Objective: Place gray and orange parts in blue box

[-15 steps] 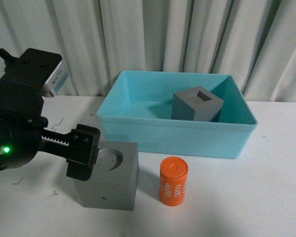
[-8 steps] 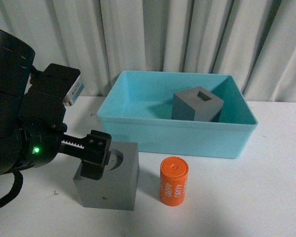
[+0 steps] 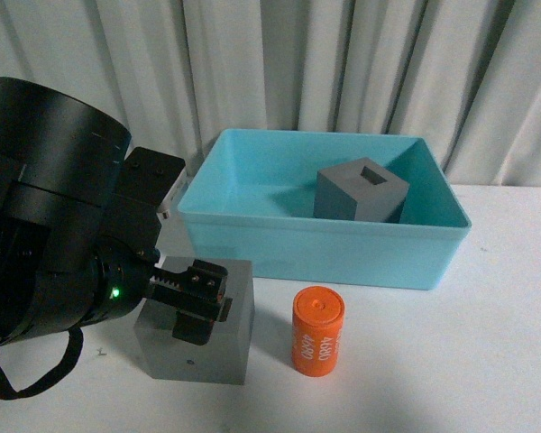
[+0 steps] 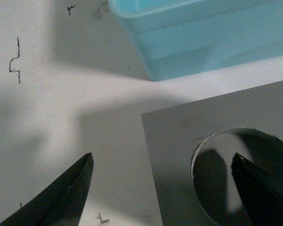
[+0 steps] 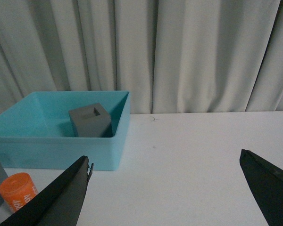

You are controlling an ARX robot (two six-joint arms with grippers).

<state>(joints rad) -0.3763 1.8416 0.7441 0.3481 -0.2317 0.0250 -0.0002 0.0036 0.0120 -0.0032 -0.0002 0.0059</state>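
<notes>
I see the blue box (image 3: 325,248) unmoved on the bench (image 3: 487,361), the square-recess gray cube (image 3: 361,191) inside. The round-recess gray cube (image 3: 212,347) stays out front, with the orange cylinder (image 3: 317,331) beside it. My left gripper (image 4: 161,156) has advanced over that recess, spread open. My right gripper (image 5: 165,157) gapes wide.

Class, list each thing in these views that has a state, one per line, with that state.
Blue box: open-topped, holds one cube.
Square-recess cube: upright, inside box.
Round-recess cube: upright, outside box.
Orange cylinder: upright, outside box.
Left gripper: open, over round-recess cube's edge.
Right gripper: open, empty.
</notes>
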